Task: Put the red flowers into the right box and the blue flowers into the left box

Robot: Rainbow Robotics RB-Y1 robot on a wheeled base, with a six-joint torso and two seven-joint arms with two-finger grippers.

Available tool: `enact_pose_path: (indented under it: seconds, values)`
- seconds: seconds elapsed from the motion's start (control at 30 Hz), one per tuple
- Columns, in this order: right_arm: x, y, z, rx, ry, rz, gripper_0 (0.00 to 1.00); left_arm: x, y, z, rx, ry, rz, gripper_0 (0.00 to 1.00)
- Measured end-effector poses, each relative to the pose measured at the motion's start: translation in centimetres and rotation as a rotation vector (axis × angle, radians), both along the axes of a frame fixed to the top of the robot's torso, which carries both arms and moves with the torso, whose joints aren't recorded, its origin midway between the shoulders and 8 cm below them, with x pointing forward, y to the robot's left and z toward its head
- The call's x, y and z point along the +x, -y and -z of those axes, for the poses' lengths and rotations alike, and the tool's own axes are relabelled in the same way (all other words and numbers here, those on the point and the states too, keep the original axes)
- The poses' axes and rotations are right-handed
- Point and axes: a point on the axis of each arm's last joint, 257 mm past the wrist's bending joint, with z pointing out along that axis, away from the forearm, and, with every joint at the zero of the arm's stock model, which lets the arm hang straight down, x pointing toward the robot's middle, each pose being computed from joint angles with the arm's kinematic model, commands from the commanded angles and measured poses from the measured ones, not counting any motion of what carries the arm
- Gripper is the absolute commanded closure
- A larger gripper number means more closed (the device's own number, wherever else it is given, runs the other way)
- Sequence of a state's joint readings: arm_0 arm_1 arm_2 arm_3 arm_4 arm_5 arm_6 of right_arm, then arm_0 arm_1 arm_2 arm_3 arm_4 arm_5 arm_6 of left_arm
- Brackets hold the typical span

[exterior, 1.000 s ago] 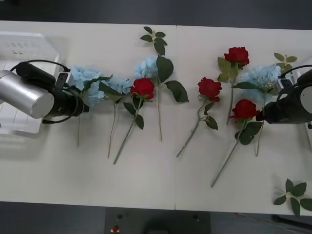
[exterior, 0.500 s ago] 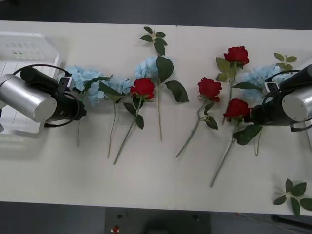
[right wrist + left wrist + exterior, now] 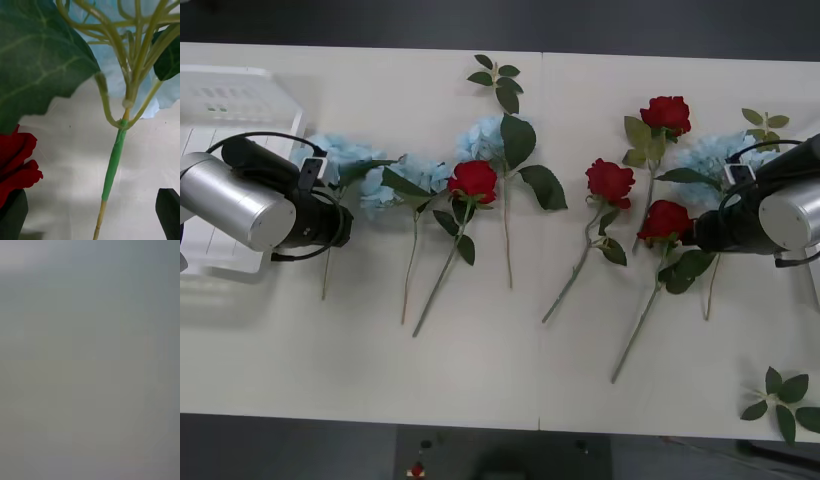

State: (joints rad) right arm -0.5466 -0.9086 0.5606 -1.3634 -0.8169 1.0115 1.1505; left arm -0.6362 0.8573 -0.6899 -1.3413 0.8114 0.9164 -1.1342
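At opposite ends of the bench [image 3: 500, 380], both your arms are down among the flowers.
Your left claw [image 3: 343, 222] sits just beside the left box, right up against the stem of the nearest blue flower [image 3: 345, 155], and honestly you can't tell whether it's spread or pinching. Your right claw [image 3: 694, 236] is at the far end from the left box, spread wide, with the stem [image 3: 114, 161] of another blue flower [image 3: 720, 155] between its fingers [image 3: 168, 213] but not pinched, and a red rose [image 3: 665, 220] touching it.
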Motion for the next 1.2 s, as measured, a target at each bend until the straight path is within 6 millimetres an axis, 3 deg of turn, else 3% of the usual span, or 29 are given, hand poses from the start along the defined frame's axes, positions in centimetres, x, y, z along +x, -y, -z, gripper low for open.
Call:
enact_pose_path:
  seconds: [0.03,0.07,0.1,0.17,0.23,0.37,0.47,0.63,1.03,1.2]
  values:
    - [0.1,0.2,0.0,-0.002,0.003,0.003,0.15,0.0,0.0,0.0,0.0,0.0,0.0,1.0]
    - [0.1,0.3,0.0,-0.003,0.004,0.005,0.23,0.0,0.0,0.0,0.0,0.0,0.0,1.0]
    - [0.1,0.5,0.1,-0.003,0.003,0.009,0.45,0.0,0.0,0.0,0.0,0.0,0.0,1.0]
    - [0.1,0.6,0.2,-0.004,0.0,0.012,0.76,0.0,0.0,0.0,0.0,0.0,0.0,1.0]
    - [0.0,0.6,0.2,-0.005,-0.003,0.013,0.98,-0.1,-0.1,0.1,0.003,-0.006,-0.001,1.0]
    - [-0.3,0.8,0.4,-0.01,-0.015,0.016,1.0,-1.7,0.1,0.3,0.021,-0.075,-0.001,1.0]
    - [-0.3,0.8,0.4,-0.009,-0.015,0.016,1.0,-3.4,1.2,-1.2,-0.017,-0.14,0.004,1.0]
    - [-0.3,0.7,0.4,-0.008,-0.015,0.016,1.0,-3.9,1.2,-5.1,-0.044,-0.168,0.052,1.0]
    - [-0.4,0.4,0.4,0.013,-0.021,0.018,1.0,-4.4,-1.7,-14.9,-0.08,-0.144,0.099,1.0]
    - [-0.5,-0.5,-2.1,0.1,-0.014,0.021,1.0,-4.5,-2.5,-19.0,-0.158,-0.08,0.106,1.0]
